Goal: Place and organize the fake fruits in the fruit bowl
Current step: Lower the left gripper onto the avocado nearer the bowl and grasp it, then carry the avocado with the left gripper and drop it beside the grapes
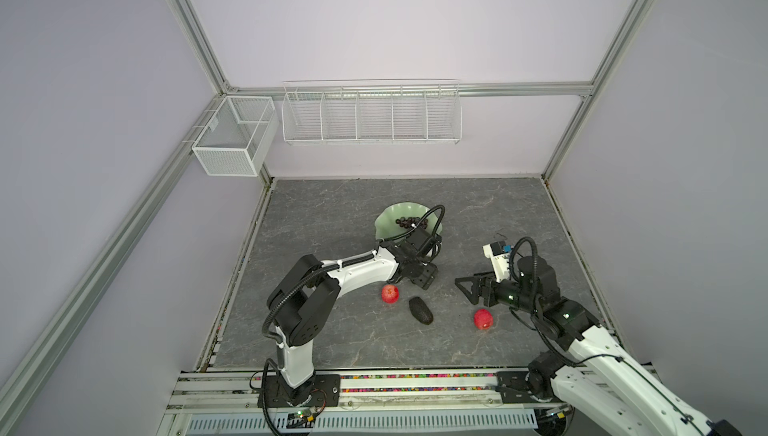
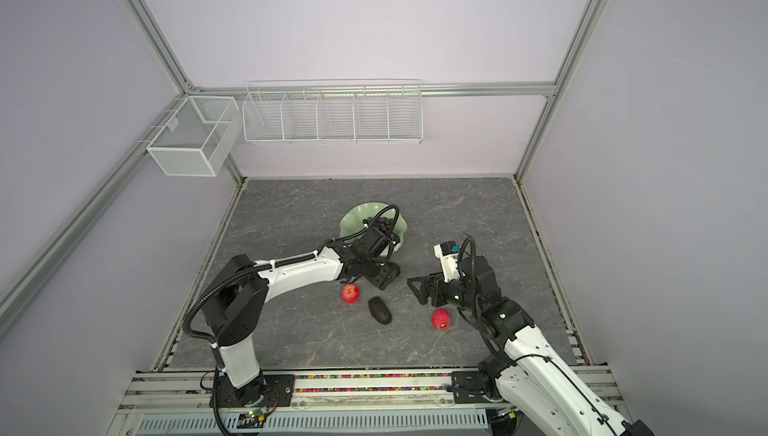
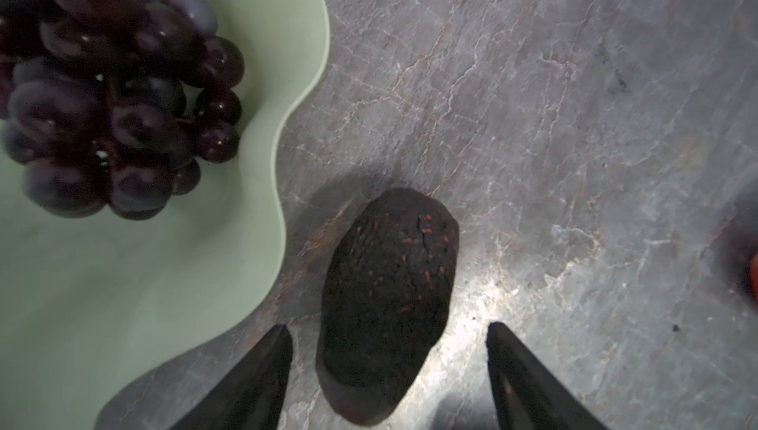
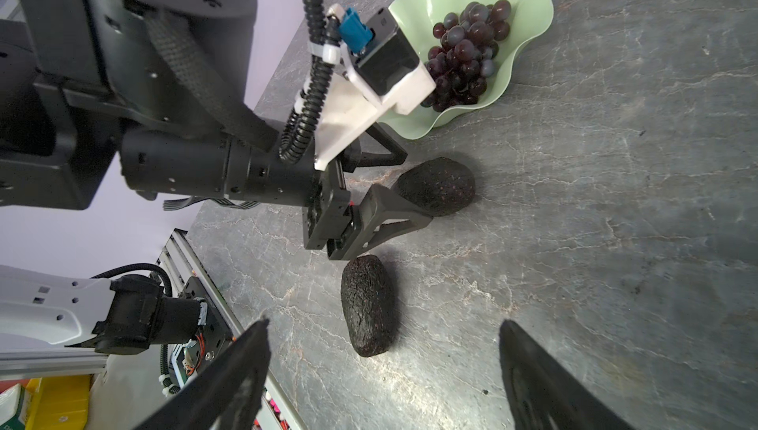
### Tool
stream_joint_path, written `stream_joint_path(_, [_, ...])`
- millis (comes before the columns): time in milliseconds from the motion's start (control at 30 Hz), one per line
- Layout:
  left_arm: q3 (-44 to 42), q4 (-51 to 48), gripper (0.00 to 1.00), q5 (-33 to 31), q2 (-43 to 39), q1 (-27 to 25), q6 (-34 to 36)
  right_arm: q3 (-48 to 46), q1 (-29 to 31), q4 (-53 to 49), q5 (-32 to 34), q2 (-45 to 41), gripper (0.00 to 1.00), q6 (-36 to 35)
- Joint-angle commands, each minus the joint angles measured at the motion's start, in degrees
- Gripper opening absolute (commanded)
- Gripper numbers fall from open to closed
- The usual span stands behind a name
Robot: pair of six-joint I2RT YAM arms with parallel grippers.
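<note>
Straddling an avocado (image 3: 393, 259) that lies on the worktop (image 1: 332, 213) just beside the front rim of the fruit bowl (image 1: 384, 221), the left gripper (image 3: 387, 325) has its jaws apart, one finger on each side with a gap at both. Nothing is gripped, and I judge the step in hand to be picking up this fruit. The next move calls for closing squarely across the oval's narrow width, lifting clear of the wavy rim and releasing in the bowl beside the grapes (image 1: 407, 221). These are glossy, smooth and dark purple, and they already lie inside. The bowl is pale green, smooth and scalloped, and it sits mid-width, nearer the worktop's back edge. Toward the front edge, from the left, come an apple (image 1: 390, 293), red and shiny with pale speckles, then a second avocado (image 1: 420, 310), matte, bumpy and near black. A second apple (image 1: 483, 319) follows, all three well apart from the bowl. The right gripper (image 4: 383, 323) hangs empty near that last apple, jaws wide. The worktop is grey stone pattern with pale veins.
</note>
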Motion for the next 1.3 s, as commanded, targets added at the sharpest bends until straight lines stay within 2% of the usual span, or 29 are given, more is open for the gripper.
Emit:
stream_joint_path(0, [1.5,1.3,0.75,-0.2,1.9,-0.3,0.2,-0.8,0.4,0.0,-0.8,0.3,0.88,-0.6])
stream_joint_path(367, [4.6,1.2,0.69,0.1,5.6,-2.0,-0.4,-0.6,0.4,-0.1,-0.7,-0.1,0.88,-0.6])
stream_joint_path(533, [5.6,0.7,0.56,-1.2,5.9,-2.6,-0.4,-0.6,0.4,-0.5,-0.6,-0.5,0.88,-0.7])
stream_joint_path(733, [5.2,2.0,0.42,0.7,1.9,-2.7,0.1,-0.7,0.4,0.2,-0.3,-0.5,0.88,-0.4])
stream_joint_path(933, [6.4,1.9,0.41,1.4,-3.1,-2.5,-0.6,0.2,0.4,1.5,-0.7,1.1,0.88,-0.6])
stream_joint_path(1067, [7.3,2.7,0.41,-3.9,-6.6,-1.3,-3.3,1.7,0.4,2.4,-1.4,3.4,0.88,-1.5])
stream_joint_path(1267, [8.8,2.4,0.42,-7.5,-6.6,6.0,-6.5,4.3,0.5,5.8,-3.2,8.5,0.88,-1.9])
